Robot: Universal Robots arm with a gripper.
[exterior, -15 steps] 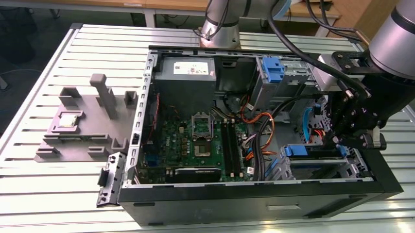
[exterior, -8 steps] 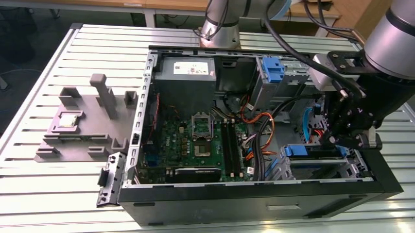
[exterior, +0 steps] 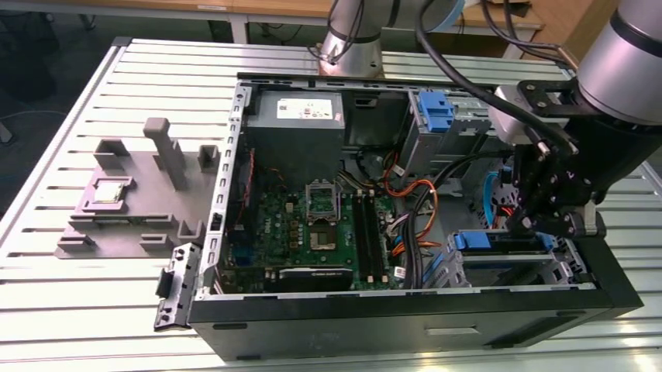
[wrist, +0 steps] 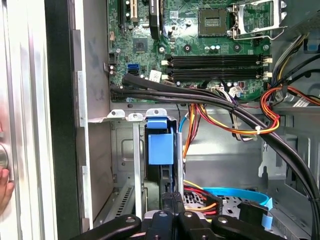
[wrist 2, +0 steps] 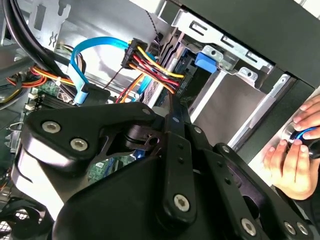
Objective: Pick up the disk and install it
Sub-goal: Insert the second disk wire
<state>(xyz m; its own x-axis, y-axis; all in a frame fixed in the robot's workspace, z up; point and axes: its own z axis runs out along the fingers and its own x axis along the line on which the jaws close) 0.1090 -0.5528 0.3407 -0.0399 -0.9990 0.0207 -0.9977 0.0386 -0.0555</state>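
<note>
Disk, a flat grey drive in its blue plastic carrier (wrist: 161, 145), stands on edge in the silver metal drive cage (wrist: 131, 116) at the corner of the open black computer case (exterior: 414, 314), directly ahead of my black end effector (wrist: 172, 212), long axis running away from me into the cage. My fingers look pressed together at its near edge. I count one disk here, one spare blue bracket (exterior: 436, 108), one person's hand (wrist 2: 295, 160).

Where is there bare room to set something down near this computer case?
The slatted table is bare in front of the grey fixture, and behind the case beside the arm's base. Inside is crowded: motherboard, cables, and my gripper over the drive bay.
</note>
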